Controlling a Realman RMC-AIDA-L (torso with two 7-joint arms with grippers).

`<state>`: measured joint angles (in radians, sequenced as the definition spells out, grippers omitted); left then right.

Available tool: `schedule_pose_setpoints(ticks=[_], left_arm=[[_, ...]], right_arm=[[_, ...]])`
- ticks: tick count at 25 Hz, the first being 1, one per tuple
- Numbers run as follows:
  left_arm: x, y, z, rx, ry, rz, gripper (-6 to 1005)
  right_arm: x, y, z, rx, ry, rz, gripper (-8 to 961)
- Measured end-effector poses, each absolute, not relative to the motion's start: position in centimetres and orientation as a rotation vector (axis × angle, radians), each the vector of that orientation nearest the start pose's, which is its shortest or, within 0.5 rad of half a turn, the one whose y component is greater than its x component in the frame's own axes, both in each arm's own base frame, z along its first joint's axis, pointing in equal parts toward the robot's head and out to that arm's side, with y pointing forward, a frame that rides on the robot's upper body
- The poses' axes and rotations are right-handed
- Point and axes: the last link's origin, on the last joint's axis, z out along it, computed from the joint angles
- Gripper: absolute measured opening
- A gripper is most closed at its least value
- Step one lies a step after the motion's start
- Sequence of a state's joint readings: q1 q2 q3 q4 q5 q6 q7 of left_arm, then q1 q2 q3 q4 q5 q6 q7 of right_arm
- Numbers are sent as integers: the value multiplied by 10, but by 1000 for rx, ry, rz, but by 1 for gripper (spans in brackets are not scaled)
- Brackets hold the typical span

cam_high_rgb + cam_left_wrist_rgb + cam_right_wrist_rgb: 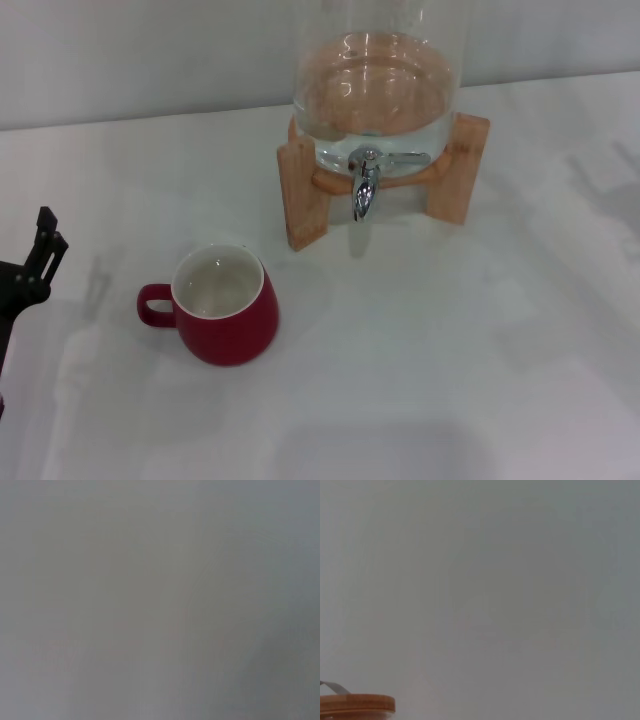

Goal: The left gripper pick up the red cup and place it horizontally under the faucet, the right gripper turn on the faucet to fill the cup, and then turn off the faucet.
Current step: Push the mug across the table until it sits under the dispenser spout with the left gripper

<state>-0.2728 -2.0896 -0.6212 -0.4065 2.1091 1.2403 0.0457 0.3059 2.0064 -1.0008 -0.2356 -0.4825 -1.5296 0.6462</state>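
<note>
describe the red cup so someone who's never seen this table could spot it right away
Start at the clear glass jar on its wooden stand at the back of the white table. The red cup stands upright in front of it, toward the robot's left, not under the faucet. It is the only dark-red thing: squat, white inside, with a small loop handle.

The red cup (226, 305) stands upright on the table (480, 360), in front of and left of the faucet (366, 186). The left gripper (30, 268) sits at the table's left edge, well apart from the cup.
</note>
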Motion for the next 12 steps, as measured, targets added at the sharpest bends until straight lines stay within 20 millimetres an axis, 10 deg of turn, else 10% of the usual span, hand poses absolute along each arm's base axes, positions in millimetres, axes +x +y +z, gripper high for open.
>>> schedule_pose_setpoints(ticks=[12], left_arm=[[-290, 275, -47, -1588, -455, -856, 881]], right_arm=[[338, 300, 92, -1474, 403, 1118, 779]])
